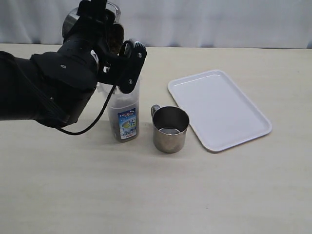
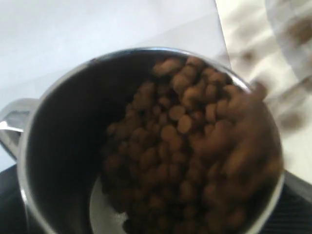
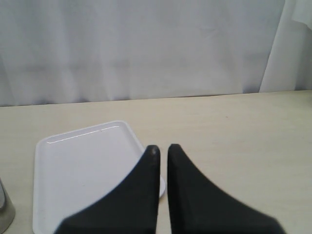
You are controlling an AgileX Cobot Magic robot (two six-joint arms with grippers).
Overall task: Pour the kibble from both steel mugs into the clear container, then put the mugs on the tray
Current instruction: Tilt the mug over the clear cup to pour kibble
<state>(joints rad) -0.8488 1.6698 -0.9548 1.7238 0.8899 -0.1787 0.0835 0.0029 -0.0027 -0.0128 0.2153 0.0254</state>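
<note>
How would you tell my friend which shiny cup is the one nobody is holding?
Find the big white tray on the table. Right beside it, between the tray and the clear container, stands a steel mug. It sits upright on the table alone, while the other mug is tipped up high over the container, with brown kibble inside.

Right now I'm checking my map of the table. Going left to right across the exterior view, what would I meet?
Left to right: clear container → standing steel mug → tray. The lifted steel mug overlaps the container, so it is left out.
</note>
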